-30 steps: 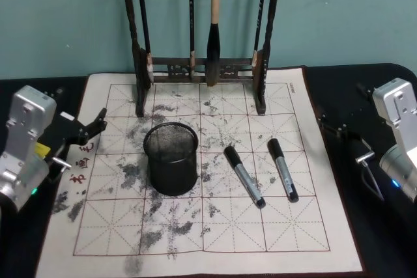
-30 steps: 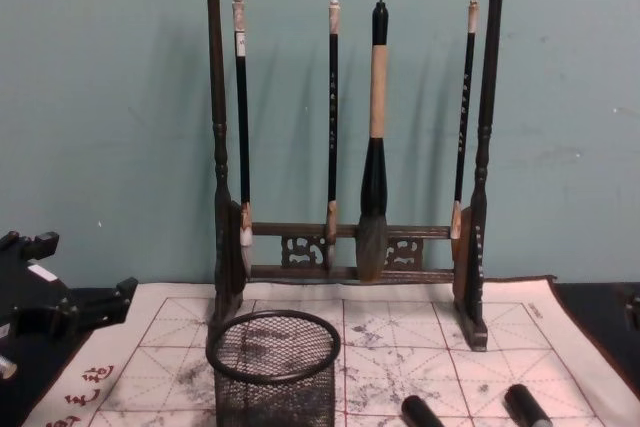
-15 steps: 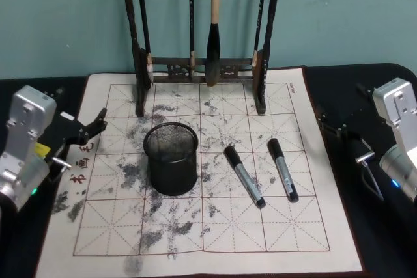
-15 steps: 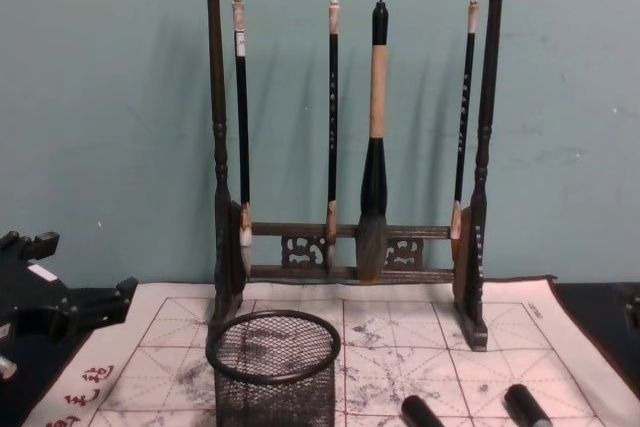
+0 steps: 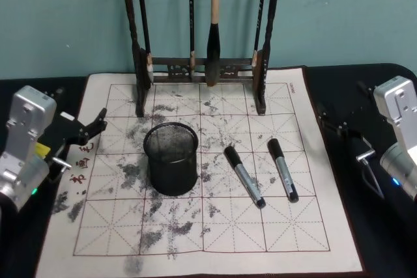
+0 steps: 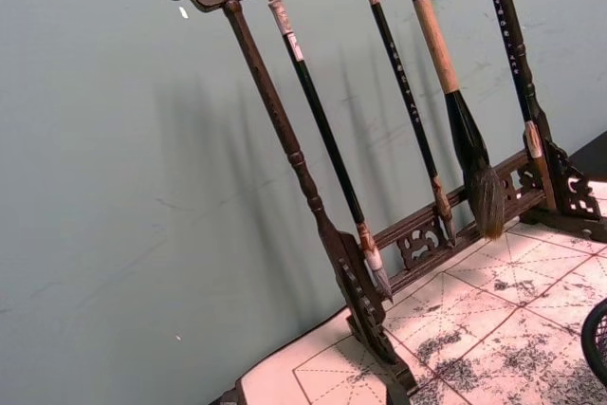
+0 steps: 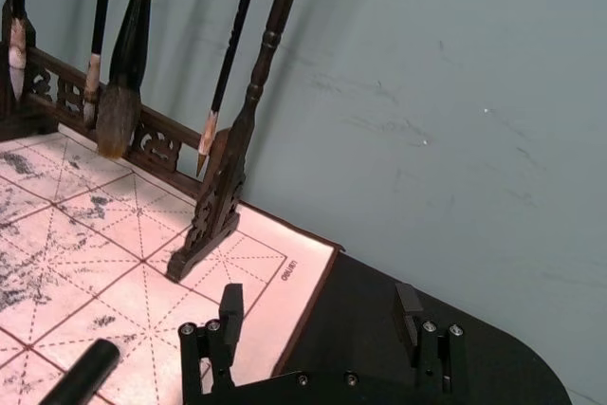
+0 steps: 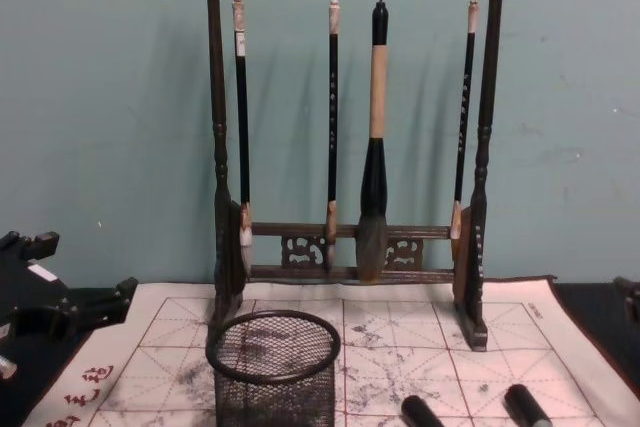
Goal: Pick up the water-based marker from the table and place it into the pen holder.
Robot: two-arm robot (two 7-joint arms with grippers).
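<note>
Two black-capped, grey-barrelled water-based markers lie side by side on the ink-stained practice mat, one nearer the middle and one to its right; their caps show in the chest view. The black mesh pen holder stands upright to their left, with nothing seen inside. My left gripper hovers open at the mat's left edge, holding nothing. At the mat's right edge my right gripper is open and holds nothing, with one marker's cap off to its left.
A tall dark wooden brush rack with several hanging brushes stands at the back of the mat, against a teal wall. The dark table borders the mat on both sides.
The right gripper has shifted slightly, and a bit more of it shows at the chest view's right edge. The markers, pen holder and left arm have not moved.
</note>
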